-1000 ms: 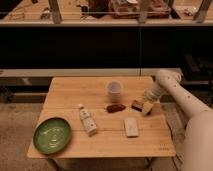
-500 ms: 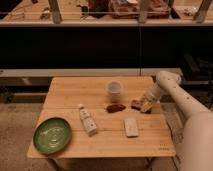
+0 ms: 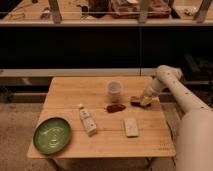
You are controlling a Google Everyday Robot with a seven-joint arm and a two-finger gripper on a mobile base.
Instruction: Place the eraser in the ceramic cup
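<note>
Gripper [image 3: 144, 101] has crept a touch toward the ceramic cup [image 3: 114, 91] over the last second, coming in from the cup's right; you'll see nothing else on the table [image 3: 70, 92] but the eraser has shifted. It now sits low, at table height, right of the cup and slightly nearer the camera, with its tip hard up against the end of the eraser [image 3: 135, 100] that faces away from the cup. You can't tell from this view whether it is closed on the eraser or only touching it. The eraser is to the right of the cup, near it but apart, reddish-brown on top and darker underneath; whether it lies flat on the wood or is slightly raised, can't tell. Cup stands upright, about mid-table toward the back edge. Reddish-brown lump [image 3: 115, 107] lies just in front of the cup, apart from both cup and eraser. Pale flat rectangle [image 3: 131, 127] is further forward of the cup and a bit right. Small white bottle [image 3: 88, 121] lies front-left of the cup, narrow end toward the back. Green plate [image 3: 52, 135] is well off to the cup's front-left, near the table corner. White arm [image 3: 175, 92] reaches in from the cup's right, its elbow hump behind and right of the gripper.
</note>
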